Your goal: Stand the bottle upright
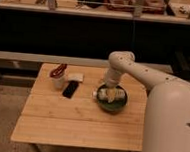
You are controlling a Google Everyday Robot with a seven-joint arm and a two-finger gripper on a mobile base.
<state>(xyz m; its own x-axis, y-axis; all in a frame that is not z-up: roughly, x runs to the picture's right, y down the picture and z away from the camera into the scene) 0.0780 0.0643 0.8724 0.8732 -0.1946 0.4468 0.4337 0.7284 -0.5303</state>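
Right now the gripper [109, 88] hangs just right of frame centre with its jaws spread wide, directly over the bottle [112, 95], which lies on its side in the green bowl [112, 107]. A good grasp would likely close across the bottle's body, then tip it up clear of the bowl's rim. Room looks fair: bare table [74, 124] fills the lower frame, and the white cup [58, 80] and dark flat object [70, 89] sit well apart at left — though the table's right edge is hidden behind the robot's body [169, 122].
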